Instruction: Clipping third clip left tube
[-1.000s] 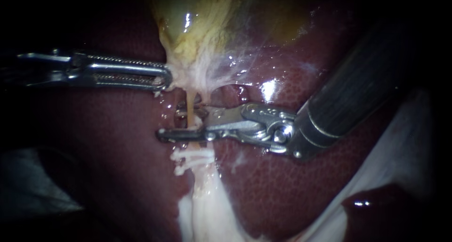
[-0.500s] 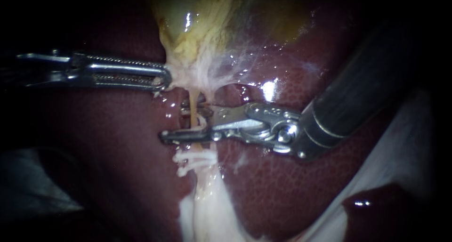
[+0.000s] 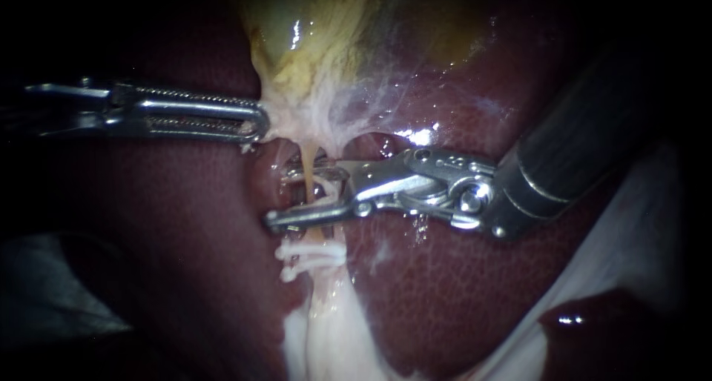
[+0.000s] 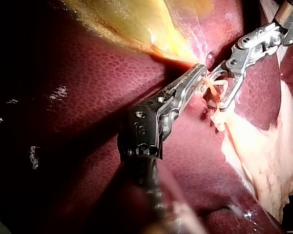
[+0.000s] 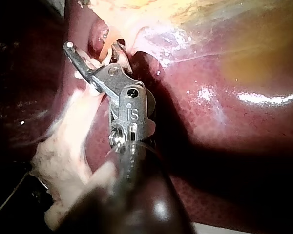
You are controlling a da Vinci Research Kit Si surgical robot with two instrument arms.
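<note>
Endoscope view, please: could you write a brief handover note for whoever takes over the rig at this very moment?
Left instrument: jaws shut on the neck tissue of the gallbladder, holding it taut.
Right instrument: jaws open, one on each side of the tube, which runs down from the gallbladder over the liver.
Done: the pale cross-bars just below those jaws look like clips already on the tube; I cannot count them for certain.
Left: close the right jaws to set this clip, then open and back off. Probably best to keep the left hold steady.
</note>
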